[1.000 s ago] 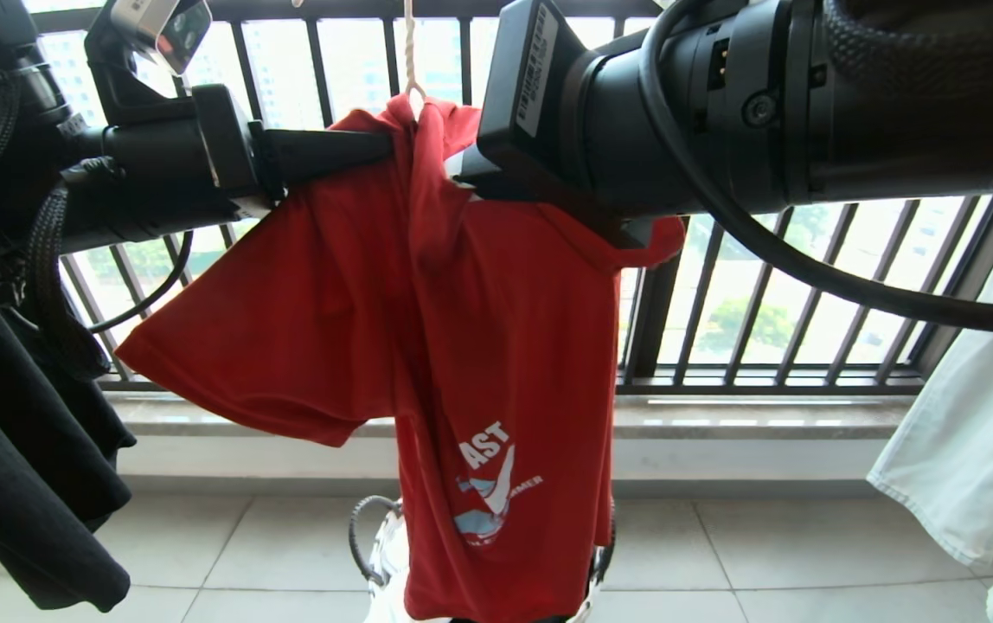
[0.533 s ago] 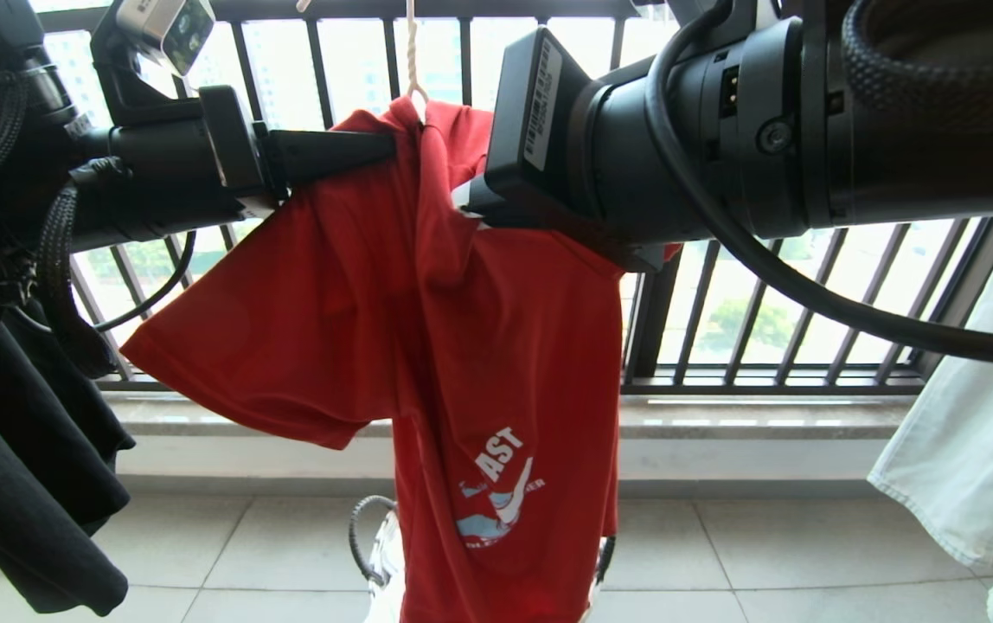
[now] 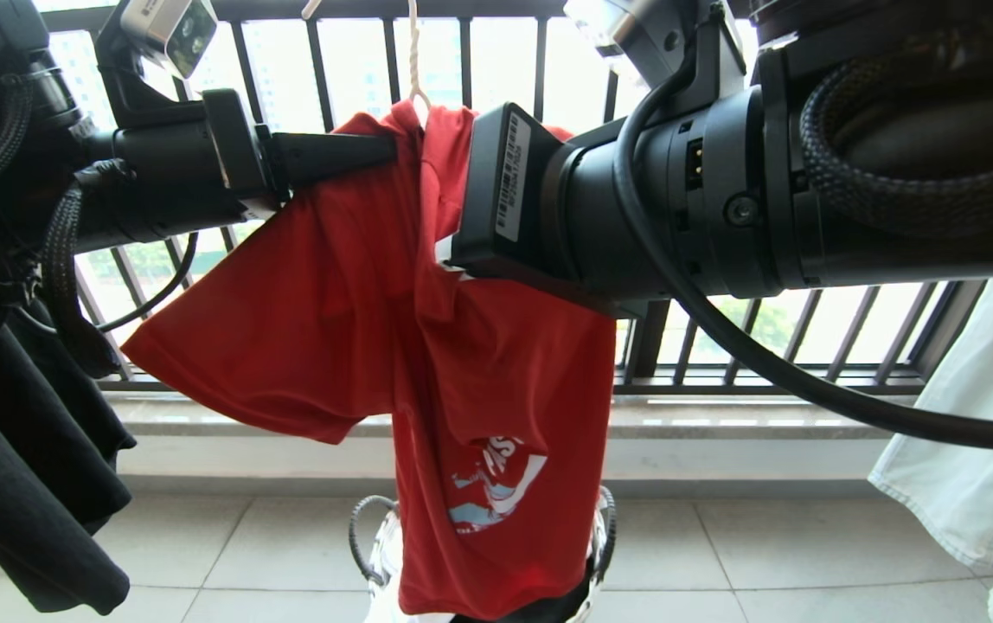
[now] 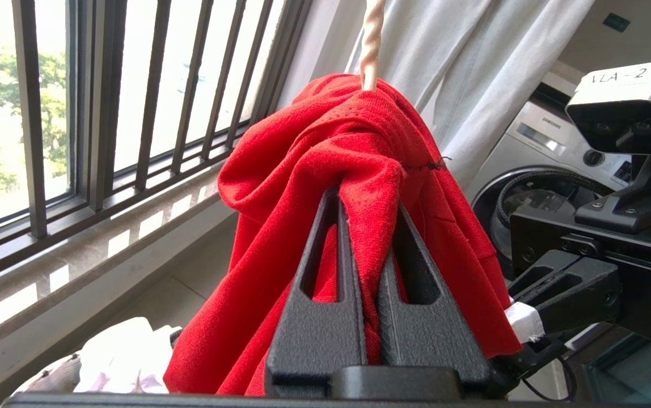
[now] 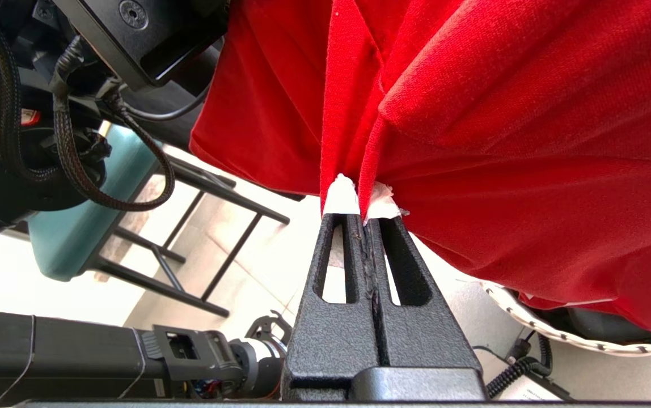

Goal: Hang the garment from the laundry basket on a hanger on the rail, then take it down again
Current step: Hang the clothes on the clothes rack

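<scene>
The red T-shirt [image 3: 496, 372] hangs bunched from a thin white hanger hook [image 3: 414, 52] before the black window railing [image 3: 721, 346], above the laundry basket [image 3: 380, 554] on the floor. The left claw [image 4: 368, 226] is clamped on cloth near the collar. The right claw [image 5: 362, 218] is clamped on a fold of the shirt.

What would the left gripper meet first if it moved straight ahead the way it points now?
Probably the right gripper. The left gripper, shut on the red T-shirt, points across at it, though depth is unclear.
</scene>
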You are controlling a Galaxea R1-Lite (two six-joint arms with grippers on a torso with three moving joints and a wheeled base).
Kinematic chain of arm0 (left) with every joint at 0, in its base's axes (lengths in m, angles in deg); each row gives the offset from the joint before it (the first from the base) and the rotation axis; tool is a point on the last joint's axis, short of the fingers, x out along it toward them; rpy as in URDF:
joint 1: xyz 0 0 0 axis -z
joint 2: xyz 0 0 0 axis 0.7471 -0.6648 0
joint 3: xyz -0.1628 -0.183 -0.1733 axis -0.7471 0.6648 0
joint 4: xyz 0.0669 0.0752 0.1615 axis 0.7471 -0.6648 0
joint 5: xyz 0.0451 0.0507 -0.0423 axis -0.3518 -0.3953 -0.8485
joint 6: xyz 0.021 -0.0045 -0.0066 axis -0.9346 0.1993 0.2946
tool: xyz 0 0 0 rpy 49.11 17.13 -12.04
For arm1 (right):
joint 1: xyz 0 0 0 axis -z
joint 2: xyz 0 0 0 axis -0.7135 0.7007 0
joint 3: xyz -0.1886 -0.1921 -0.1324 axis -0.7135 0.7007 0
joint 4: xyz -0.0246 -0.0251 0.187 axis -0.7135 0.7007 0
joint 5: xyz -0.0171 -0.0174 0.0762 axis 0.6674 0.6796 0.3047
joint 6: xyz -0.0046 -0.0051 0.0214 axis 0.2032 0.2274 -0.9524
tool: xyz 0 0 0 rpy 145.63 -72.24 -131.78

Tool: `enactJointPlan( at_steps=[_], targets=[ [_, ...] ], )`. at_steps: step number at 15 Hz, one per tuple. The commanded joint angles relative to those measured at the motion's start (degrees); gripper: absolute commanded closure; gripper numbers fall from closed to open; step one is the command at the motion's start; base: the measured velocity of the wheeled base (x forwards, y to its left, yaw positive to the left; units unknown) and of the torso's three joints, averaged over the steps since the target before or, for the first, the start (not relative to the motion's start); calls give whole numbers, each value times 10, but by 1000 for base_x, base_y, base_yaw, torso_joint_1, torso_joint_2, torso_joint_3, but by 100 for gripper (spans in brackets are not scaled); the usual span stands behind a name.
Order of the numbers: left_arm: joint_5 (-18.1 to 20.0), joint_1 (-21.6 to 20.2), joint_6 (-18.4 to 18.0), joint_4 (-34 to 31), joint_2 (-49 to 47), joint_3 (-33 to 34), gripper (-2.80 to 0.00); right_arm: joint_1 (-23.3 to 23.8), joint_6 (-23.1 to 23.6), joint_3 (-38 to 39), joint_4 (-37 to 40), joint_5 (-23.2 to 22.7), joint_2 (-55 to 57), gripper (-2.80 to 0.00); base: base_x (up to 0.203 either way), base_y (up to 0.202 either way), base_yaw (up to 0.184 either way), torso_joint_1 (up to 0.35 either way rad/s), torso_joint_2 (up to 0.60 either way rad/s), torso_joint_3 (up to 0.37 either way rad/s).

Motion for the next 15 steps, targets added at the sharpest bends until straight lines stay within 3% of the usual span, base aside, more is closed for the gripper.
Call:
enactJointPlan(
  at_steps=[1,5,6,7,12,15],
  targets=[
    [3,-1,2,2,-1,0,0,-3,-2,3,1,0,1,0,0,0,0,0,0,0],
    [3,-1,1,2,-1,0,0,-2,0,2,0,28,1,0,0,0,0,0,0,0],
    [3,0,2,2,-1,0,0,-2,1,2,1,31,1,-64,0,0,0,0,0,0],
    [3,0,2,2,-1,0,0,-2,1,2,2,31,-1,-280,0,0,0,0,0,0],
    [-10,-1,2,3,4,-1,0,-2,0,-6,66,40,-22,-280,0,0,0,0,0,0],
    [-10,-1,3,2,11,-3,0,19,20,-20,64,78,-40,-280,0,0,0,0,0,0]
  ],
)
